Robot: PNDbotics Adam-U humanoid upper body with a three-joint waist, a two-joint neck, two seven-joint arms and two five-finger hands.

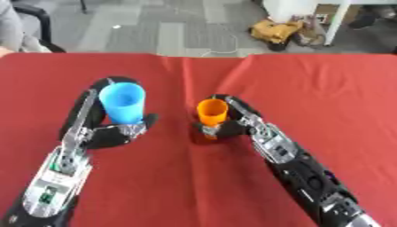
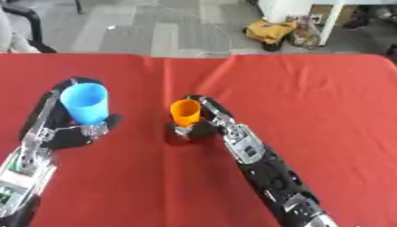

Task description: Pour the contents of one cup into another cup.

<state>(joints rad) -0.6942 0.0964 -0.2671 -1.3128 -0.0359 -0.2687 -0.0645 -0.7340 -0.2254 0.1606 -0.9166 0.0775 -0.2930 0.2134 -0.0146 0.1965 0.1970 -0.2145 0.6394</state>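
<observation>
Two cups over a red tablecloth, each held upright by one hand. L side: blue cup, the larger, mouth up, w/ the left hand curled round it, fingers arching behind the far side and thumb at the near right of its base. Centre: orange cup, smaller, mouth up, w/ the right hand wrapped round its lower part, fingers behind, thumb near. Cups stand apart, blue to the left and nearer than orange. Contents of either cup cannot be made out. Far bkgd: grey floor, a yellow object beside a white table leg.
</observation>
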